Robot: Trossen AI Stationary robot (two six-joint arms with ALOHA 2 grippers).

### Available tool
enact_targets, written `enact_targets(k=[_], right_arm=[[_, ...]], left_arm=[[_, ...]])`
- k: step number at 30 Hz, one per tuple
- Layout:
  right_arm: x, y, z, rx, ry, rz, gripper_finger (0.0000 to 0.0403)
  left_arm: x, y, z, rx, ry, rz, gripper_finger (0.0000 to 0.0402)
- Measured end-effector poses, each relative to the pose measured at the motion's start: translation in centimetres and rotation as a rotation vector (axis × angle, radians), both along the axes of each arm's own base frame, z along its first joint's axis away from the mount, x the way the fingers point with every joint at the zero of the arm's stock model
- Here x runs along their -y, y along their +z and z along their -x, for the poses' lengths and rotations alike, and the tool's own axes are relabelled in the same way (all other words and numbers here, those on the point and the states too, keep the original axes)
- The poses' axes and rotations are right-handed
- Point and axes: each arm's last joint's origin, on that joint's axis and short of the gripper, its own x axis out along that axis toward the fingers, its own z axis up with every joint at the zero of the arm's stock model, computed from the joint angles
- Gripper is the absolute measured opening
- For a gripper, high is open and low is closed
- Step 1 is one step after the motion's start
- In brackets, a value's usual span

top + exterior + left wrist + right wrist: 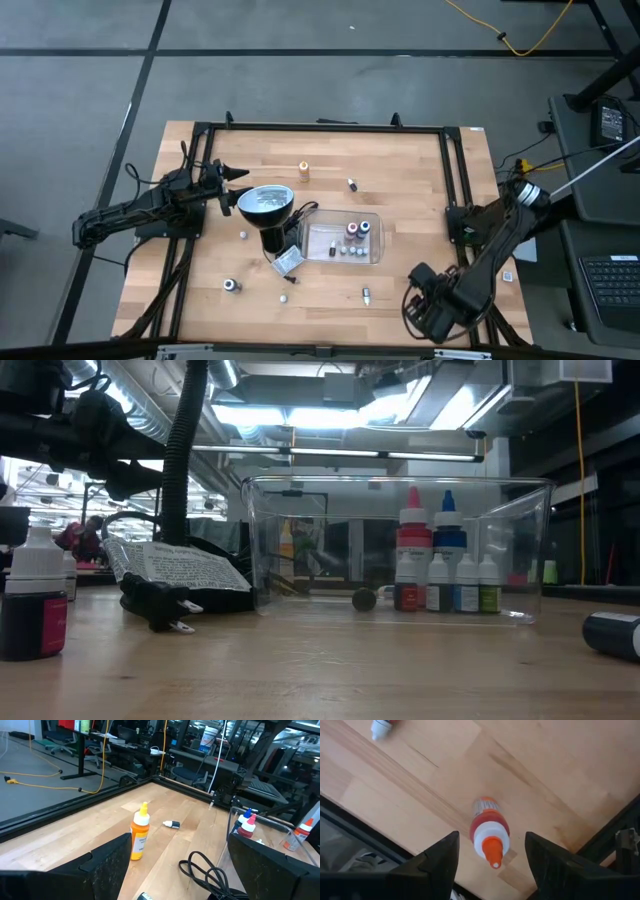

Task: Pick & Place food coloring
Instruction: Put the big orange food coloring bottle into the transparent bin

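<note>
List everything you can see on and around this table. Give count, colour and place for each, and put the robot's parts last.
Table: one, light wood, inside a black frame.
Tray: one, clear plastic, middle of the table.
Bottles in tray: seven; one red-capped and one blue-capped, with four smaller white-capped ones in front and a small dark one lying beside them.
Orange bottle: one, upright, near the far edge.
Red-orange bottle: one, white collar and orange tip, under the right pincer.
Other loose bottles: five, colours too small to tell, scattered around tray and lamp.
Lamp: one, black with a round silvery head, left of the tray.
Plug: one, black with a white tag, by the lamp's base.
Left pincer: open, beside the lamp.
Right pincer: open, near-right corner.
</note>
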Motion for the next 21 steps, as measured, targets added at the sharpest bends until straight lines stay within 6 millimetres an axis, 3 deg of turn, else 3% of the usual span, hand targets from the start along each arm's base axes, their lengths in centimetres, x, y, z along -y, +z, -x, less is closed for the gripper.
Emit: enact_targets(k=[10, 14, 21], right_arm=[[-0.3, -2.4, 0.1, -0.024, 0.006, -0.046, 0.0226], [-0.4, -2.5, 0.1, -0.018, 0.007, -0.053, 0.0224], [-0.3, -2.5, 0.1, -0.02, 0.012, -0.053, 0.0181]], left_arm=[[0.0, 0.0, 0.0, 0.0, 0.0, 0.0, 0.0322], [0.0, 0.0, 0.0, 0.0, 0.0, 0.0, 0.0322], [0.0, 0.0, 0.0, 0.0, 0.0, 0.0, 0.0322]])
